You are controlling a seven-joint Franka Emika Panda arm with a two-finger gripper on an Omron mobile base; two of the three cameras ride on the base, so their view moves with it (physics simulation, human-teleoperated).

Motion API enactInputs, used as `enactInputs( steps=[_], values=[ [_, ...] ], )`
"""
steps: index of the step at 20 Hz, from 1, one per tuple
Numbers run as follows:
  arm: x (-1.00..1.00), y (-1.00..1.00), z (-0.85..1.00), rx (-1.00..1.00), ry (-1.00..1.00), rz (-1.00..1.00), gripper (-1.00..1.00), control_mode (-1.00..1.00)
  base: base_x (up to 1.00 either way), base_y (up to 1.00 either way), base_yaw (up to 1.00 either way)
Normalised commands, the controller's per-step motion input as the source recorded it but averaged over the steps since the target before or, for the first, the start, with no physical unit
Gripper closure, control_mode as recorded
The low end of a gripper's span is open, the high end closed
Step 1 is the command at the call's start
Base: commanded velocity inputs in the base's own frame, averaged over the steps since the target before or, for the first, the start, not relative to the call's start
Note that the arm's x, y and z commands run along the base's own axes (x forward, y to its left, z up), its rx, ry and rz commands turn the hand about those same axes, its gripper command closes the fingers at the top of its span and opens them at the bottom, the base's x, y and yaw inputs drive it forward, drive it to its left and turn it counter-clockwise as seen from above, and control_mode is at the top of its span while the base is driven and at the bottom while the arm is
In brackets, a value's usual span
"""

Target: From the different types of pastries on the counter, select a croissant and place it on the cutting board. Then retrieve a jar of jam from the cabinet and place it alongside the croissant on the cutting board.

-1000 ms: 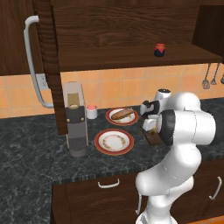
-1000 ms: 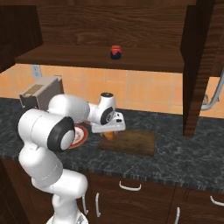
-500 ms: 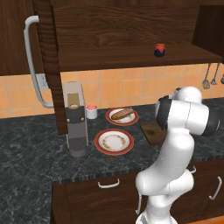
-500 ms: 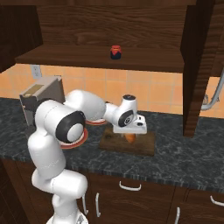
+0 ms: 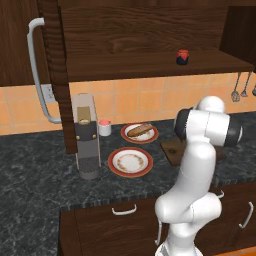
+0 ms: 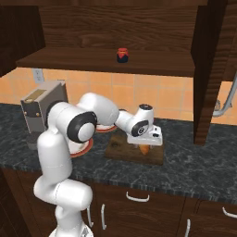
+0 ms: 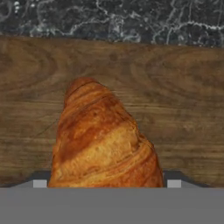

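Observation:
My gripper (image 6: 145, 144) is shut on a golden-brown croissant (image 7: 103, 140), which hangs point-down just over the wooden cutting board (image 6: 121, 149). In the hand view the croissant fills the space between the two fingertips (image 7: 40, 183), with the board's grain (image 7: 183, 100) right behind it. In the left base view my own arm hides the gripper, and only a corner of the cutting board (image 5: 172, 150) shows. A small jam jar (image 6: 122, 54) with a red lid stands on the open cabinet shelf above the counter, seen too as the jar (image 5: 183, 57) in the left base view.
Left of the board are an empty plate (image 5: 130, 161) and a plate holding a long pastry (image 5: 139, 131). A coffee machine (image 5: 86, 135) and a small cup (image 5: 104, 127) stand further left. The open cabinet door (image 5: 55, 75) hangs over the counter. Utensils (image 5: 239, 87) hang at far right.
The arm has moved further right over the cutting board, carrying the croissant, and has come down close to the board.

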Motion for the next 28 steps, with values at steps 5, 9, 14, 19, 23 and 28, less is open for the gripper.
enactInputs(
  steps=[5, 9, 14, 19, 23, 28],
  values=[
    [0.23, -0.25, 0.05, 0.0, -0.13, -0.03, -1.0, -1.0, 0.0, 0.0, 0.0],
    [0.11, -0.41, 0.49, 0.0, -0.17, -0.06, -1.0, -1.0, 0.0, 0.0, 0.0],
    [0.04, -0.14, 0.29, 0.0, -0.15, -0.03, -1.0, -1.0, 0.0, 0.0, 0.0],
    [-0.08, 0.0, 0.48, 0.0, -0.3, 0.0, -1.0, -1.0, 0.0, 0.0, 0.0],
    [-0.67, 0.03, 0.7, -0.01, -0.43, -0.09, -1.0, -1.0, 0.0, 0.0, 0.0],
    [-0.92, 0.1, 0.68, -0.01, -0.45, -0.18, -1.0, -1.0, 0.0, 0.0, 0.0]
  ],
)
